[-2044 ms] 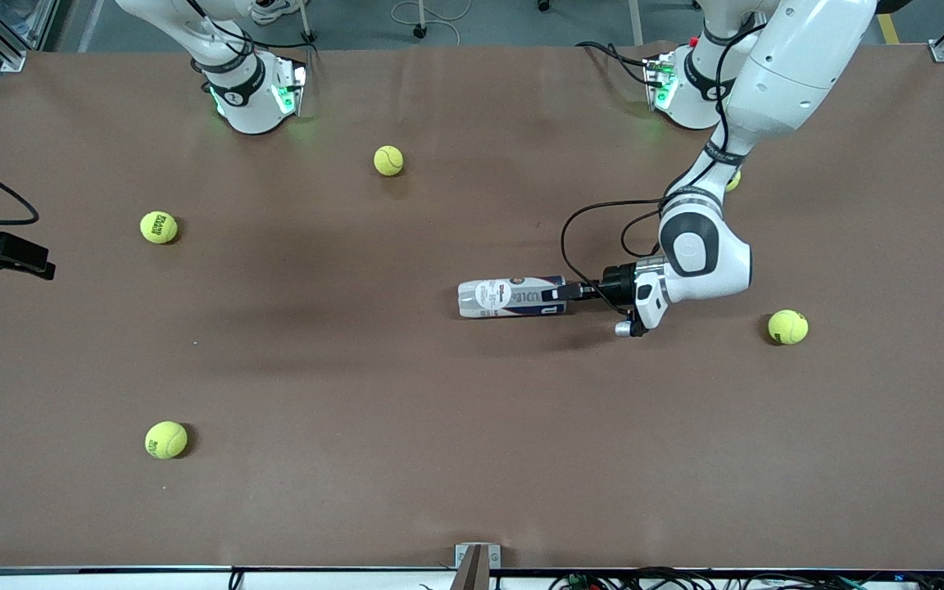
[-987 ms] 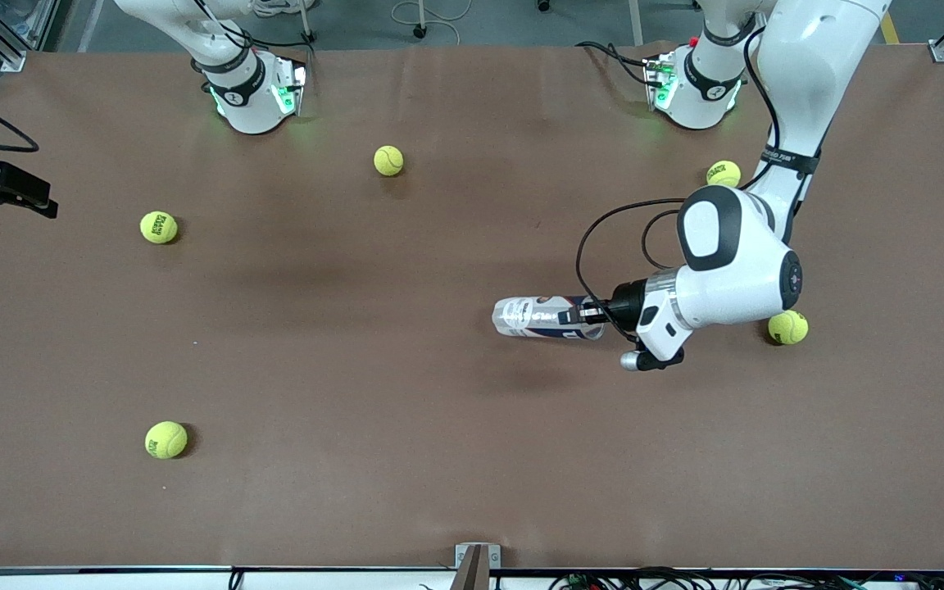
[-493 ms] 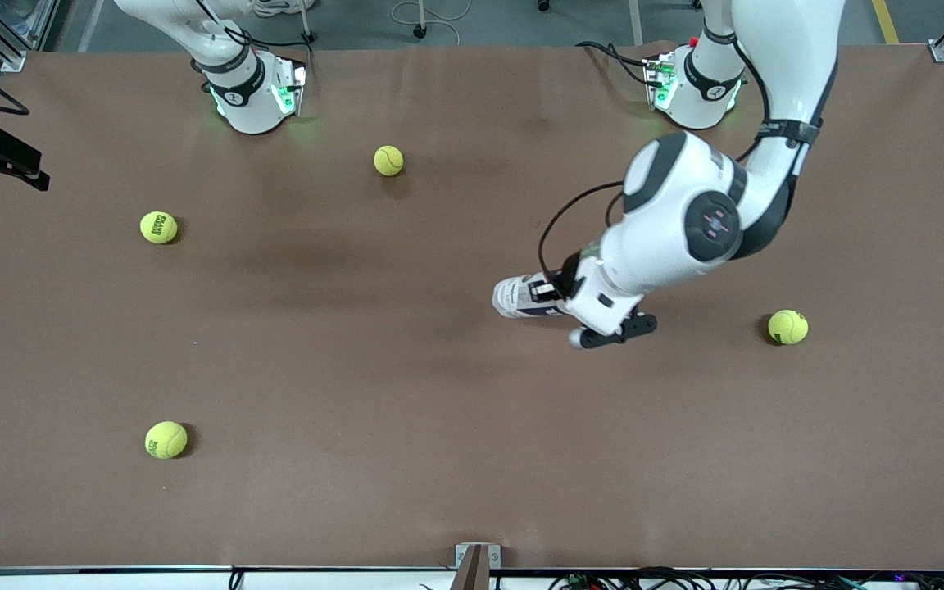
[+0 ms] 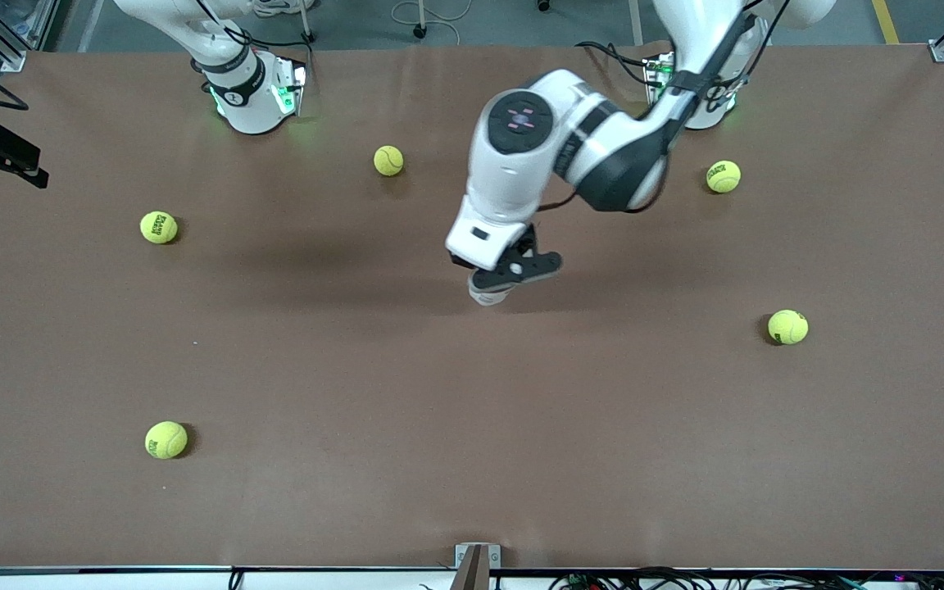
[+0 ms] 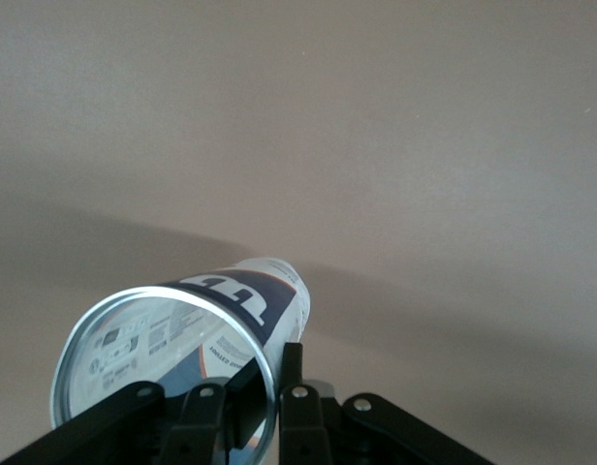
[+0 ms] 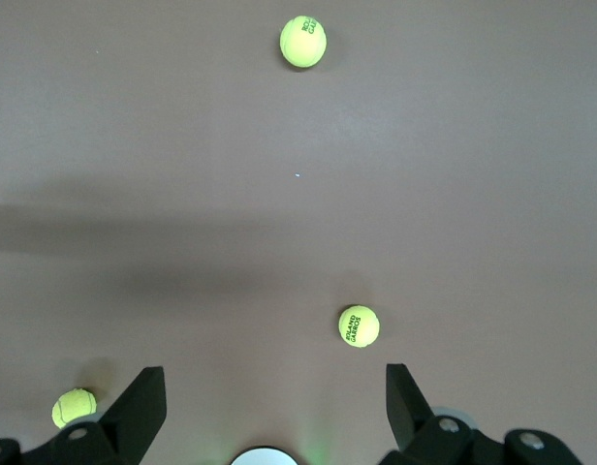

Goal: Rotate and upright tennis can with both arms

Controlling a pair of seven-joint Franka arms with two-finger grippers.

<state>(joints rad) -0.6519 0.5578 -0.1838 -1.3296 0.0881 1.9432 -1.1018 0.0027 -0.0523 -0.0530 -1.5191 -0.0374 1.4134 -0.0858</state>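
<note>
On my screen the left hand (image 5: 250, 412) is clamped on the rim of the tennis can (image 5: 182, 339), holding it steeply tilted over the middle of the tabletop (image 4: 472, 426). Toward its own end, the right hand (image 6: 269, 407) waits with fingers spread wide, empty.

The left hand (image 5: 279, 407) has swung the clear, navy-and-white labelled plastic tennis can (image 5: 192, 334) from lying flat to near upright beneath it.
</note>
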